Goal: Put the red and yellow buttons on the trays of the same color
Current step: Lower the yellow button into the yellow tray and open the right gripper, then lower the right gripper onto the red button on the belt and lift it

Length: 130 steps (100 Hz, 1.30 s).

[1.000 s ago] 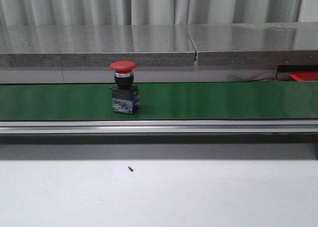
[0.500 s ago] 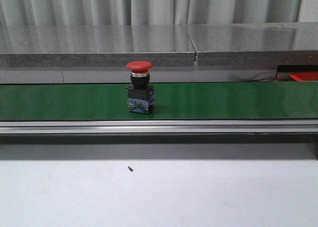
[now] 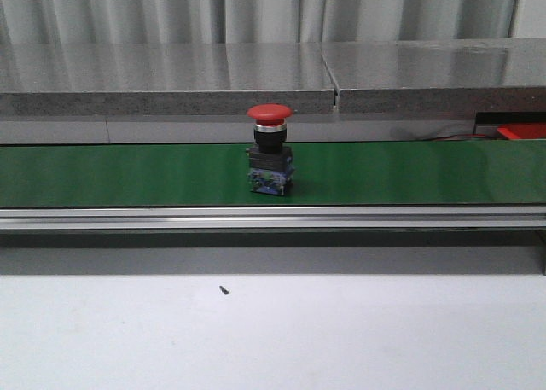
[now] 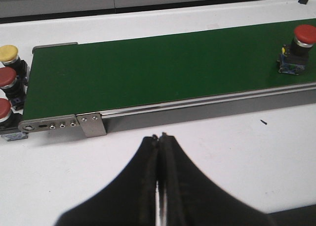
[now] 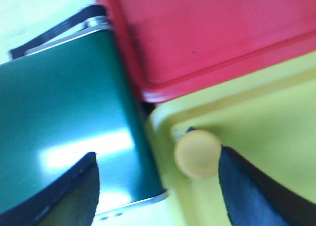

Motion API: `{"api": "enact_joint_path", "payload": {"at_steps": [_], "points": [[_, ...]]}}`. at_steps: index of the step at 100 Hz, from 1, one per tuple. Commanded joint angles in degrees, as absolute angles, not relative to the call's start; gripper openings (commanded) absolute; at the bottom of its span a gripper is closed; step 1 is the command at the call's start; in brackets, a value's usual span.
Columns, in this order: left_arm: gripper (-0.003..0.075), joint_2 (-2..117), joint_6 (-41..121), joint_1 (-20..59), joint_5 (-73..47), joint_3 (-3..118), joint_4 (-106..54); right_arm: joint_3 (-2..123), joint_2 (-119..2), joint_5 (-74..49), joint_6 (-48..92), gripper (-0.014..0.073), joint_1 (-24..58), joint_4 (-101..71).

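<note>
Well, left gripper jaws pressed together, holding nothing, right gripper jaws wide, raised above the yellow button on the yellow tray.

red button | shifted rightward along green conveyor belt | upright, now near front view's centre

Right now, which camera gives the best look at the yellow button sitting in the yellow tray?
The right wrist view: the yellow button sits in the yellow tray, seen between the open right gripper fingers, though blurred. The front and left wrist views don't show it.
</note>
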State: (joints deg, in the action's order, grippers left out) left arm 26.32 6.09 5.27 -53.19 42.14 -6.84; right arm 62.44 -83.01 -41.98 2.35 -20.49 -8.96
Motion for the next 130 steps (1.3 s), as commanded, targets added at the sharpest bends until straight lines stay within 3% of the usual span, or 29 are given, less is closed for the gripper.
{"api": "enact_joint_path", "payload": {"at_steps": [1,31,44,67,76,90,130], "points": [[-0.0019,26.7,6.0,5.7,-49.7,43.6,-7.5,63.7,-80.2,-41.5,2.6,0.0517,-17.8,-10.1],[-0.0018,26.7,6.0,5.7,-49.7,43.6,-7.5,66.2,-81.1,-44.0,2.9,0.0501,-4.0,-9.8],[-0.0018,26.7,6.0,5.7,-49.7,43.6,-7.5,70.6,-83.4,-47.8,3.4,0.0442,0.9,-9.8],[-0.0018,26.7,6.0,5.7,-49.7,43.6,-7.5,79.9,-90.0,-55.9,4.7,0.0439,8.1,-9.8],[-0.0018,26.7,6.0,5.7,-49.7,43.6,-7.5,82.6,-92.1,-57.6,7.0,0.0485,10.5,-10.1],[-0.0018,26.7,6.0,5.7,-49.7,43.6,-7.5,84.9,-94.2,-59.6,9.1,0.0665,13.4,-12.4],[-0.0018,26.7,6.0,5.7,-49.7,43.6,-7.5,85.7,-98.6,-59.8,20.2,0.0644,18.6,-14.4]]}}
